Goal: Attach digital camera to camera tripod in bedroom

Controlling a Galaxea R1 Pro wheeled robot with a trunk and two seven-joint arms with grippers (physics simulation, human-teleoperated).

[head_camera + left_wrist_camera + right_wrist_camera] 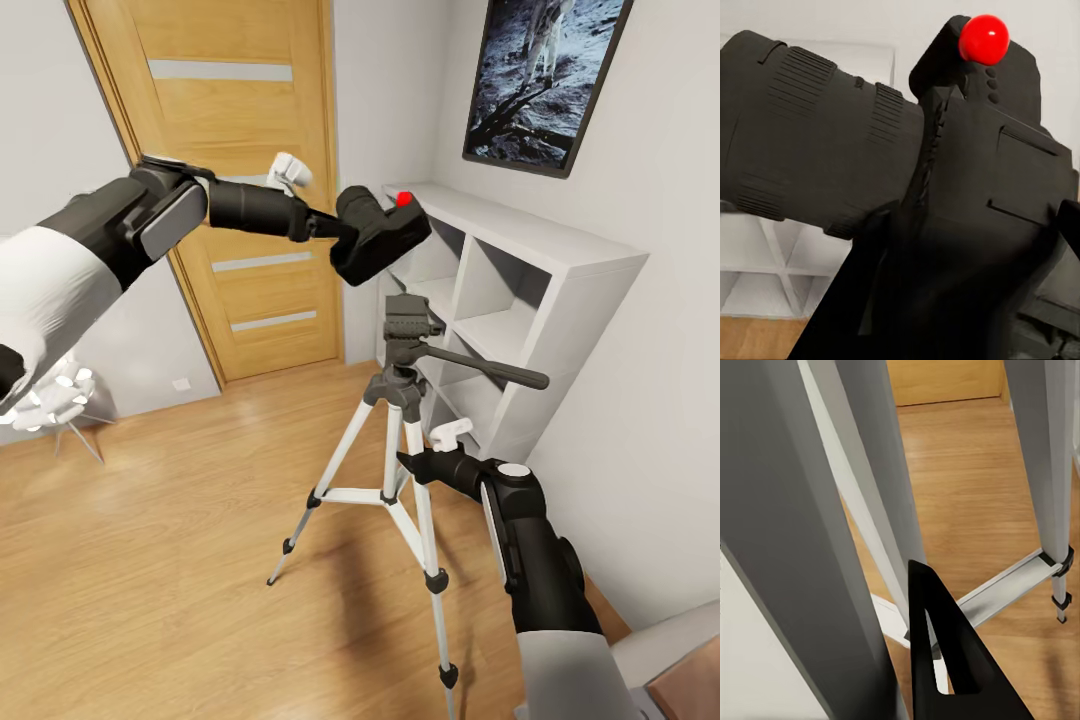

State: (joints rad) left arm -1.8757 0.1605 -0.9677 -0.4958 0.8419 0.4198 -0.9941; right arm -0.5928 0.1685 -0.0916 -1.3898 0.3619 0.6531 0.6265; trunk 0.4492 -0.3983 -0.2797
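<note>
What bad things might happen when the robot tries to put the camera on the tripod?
1. The digital camera hangs in the air above the tripod head, held by the left gripper. If the grip slips, it may drop to the wood floor.
2. The right gripper sits against the camera tripod legs. A push there might tip the tripod.
3. The camera is tilted, so it may meet the head crooked and bump the pan handle.
</note>
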